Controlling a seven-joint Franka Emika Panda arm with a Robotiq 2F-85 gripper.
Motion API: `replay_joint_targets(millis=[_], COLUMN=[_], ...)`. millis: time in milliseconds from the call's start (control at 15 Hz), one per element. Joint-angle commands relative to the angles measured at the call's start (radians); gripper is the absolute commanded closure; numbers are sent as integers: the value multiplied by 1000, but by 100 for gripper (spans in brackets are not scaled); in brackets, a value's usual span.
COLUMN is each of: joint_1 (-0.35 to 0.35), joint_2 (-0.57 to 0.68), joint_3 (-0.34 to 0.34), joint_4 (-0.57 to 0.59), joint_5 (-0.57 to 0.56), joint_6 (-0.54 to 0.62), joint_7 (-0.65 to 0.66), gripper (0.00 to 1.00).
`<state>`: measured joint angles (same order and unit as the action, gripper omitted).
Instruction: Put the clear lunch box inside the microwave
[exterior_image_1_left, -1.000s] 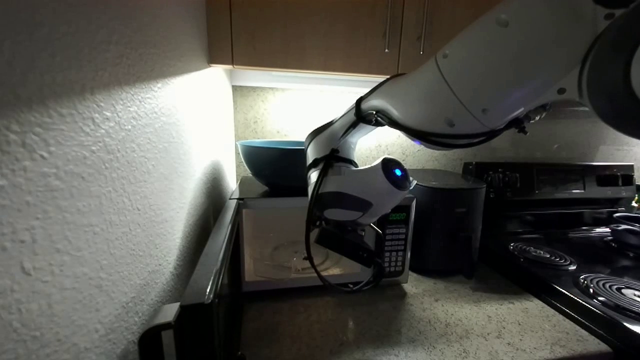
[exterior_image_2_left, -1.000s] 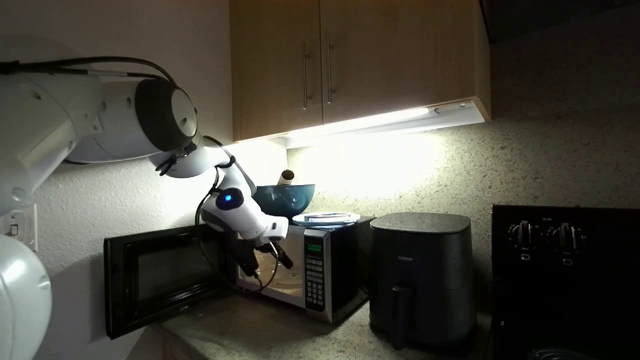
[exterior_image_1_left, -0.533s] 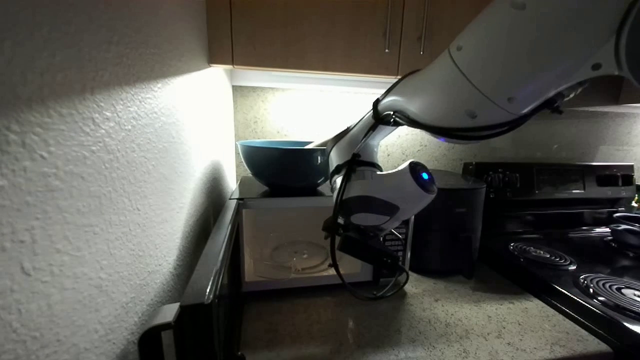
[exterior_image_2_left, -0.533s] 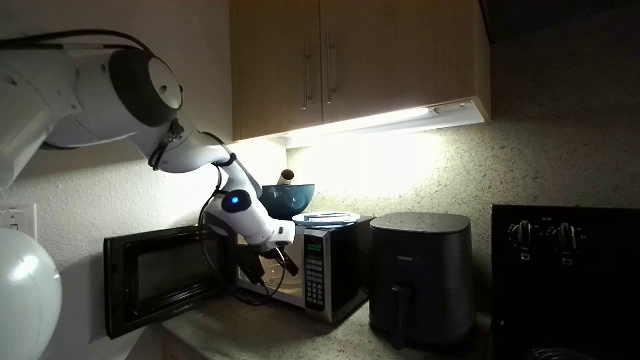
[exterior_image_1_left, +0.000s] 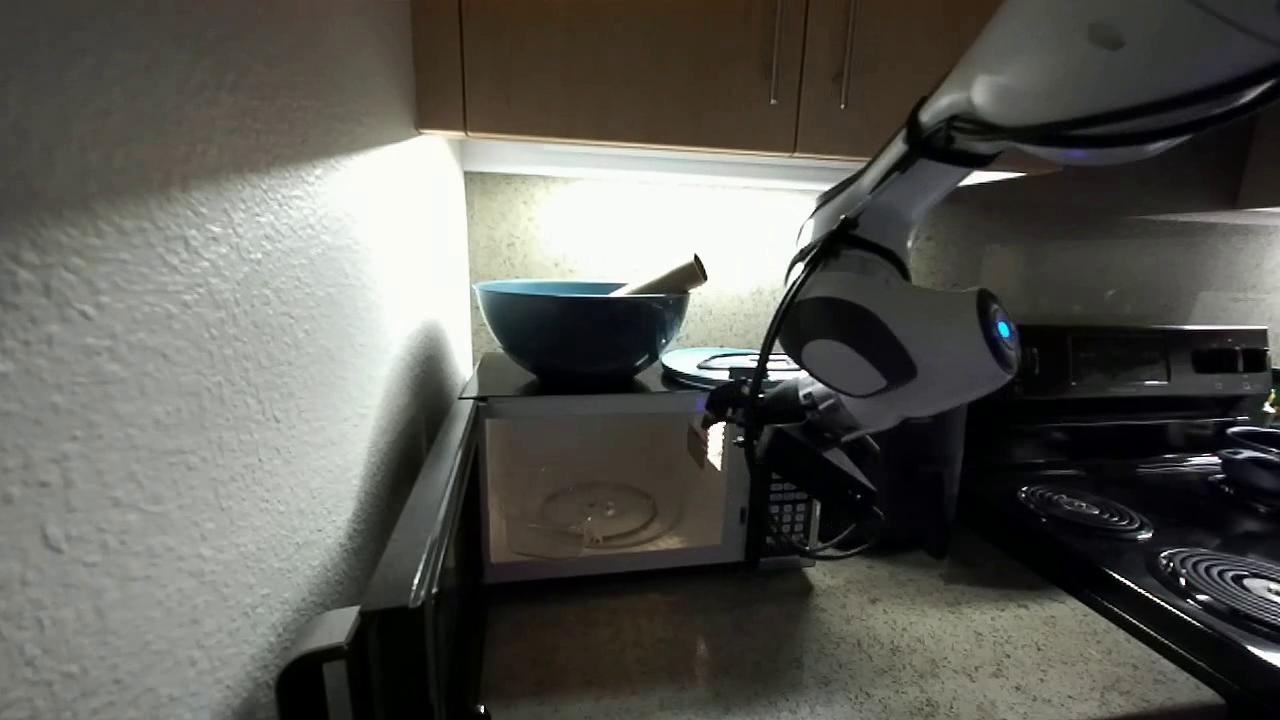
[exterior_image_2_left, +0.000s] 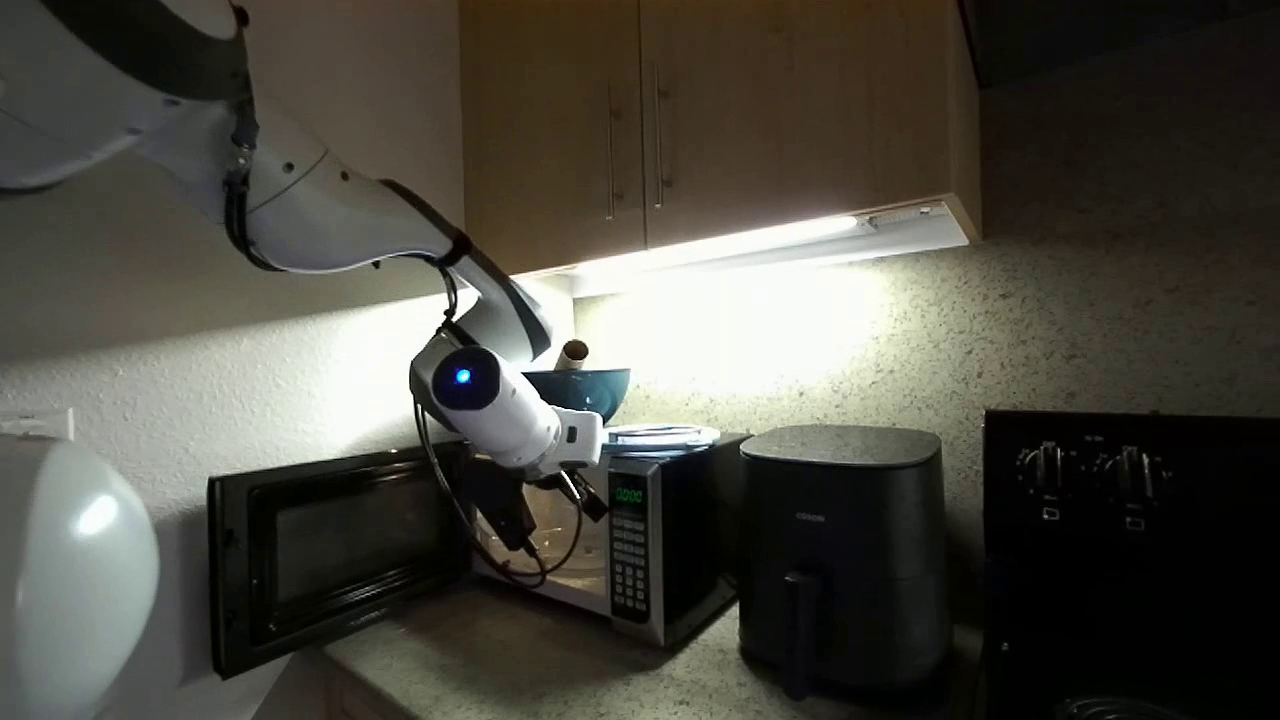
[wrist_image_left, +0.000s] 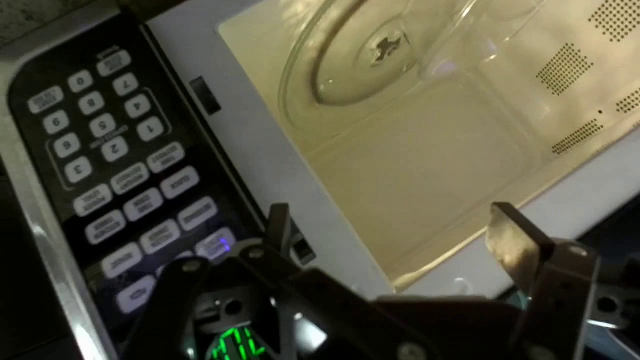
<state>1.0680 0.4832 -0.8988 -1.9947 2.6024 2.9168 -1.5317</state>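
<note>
I have the gripper (wrist_image_left: 397, 232) in front of the microwave (exterior_image_2_left: 690, 555), jaws spread wide, near the upper corner of the frame (wrist_image_left: 267, 155) on the keypad (wrist_image_left: 125, 145) side. Contact there cannot be determined. The box (wrist_image_left: 467, 35) is inside the microwave, overlapping the edge of the turntable (wrist_image_left: 350, 75); its tilt is unclear to me. In both exterior views the door (exterior_image_2_left: 340, 540) stands swung out. The bowl (exterior_image_1_left: 580, 335) rests on top, a tube (exterior_image_1_left: 660, 280) leaning in it.
</note>
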Motion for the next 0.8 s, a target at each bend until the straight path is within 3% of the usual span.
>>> replay_joint_targets(millis=[0, 67, 200, 733], joint_1=[220, 113, 184, 202], joint_2=[-116, -46, -80, -97], joint_3=[-263, -142, -237, -246], joint_4=[-207, -105, -163, -179], joint_5=[6, 4, 2, 2], joint_6=[-161, -88, -131, -135], joint_7=[-47, -11, -12, -13], gripper=[0, 0, 0, 0])
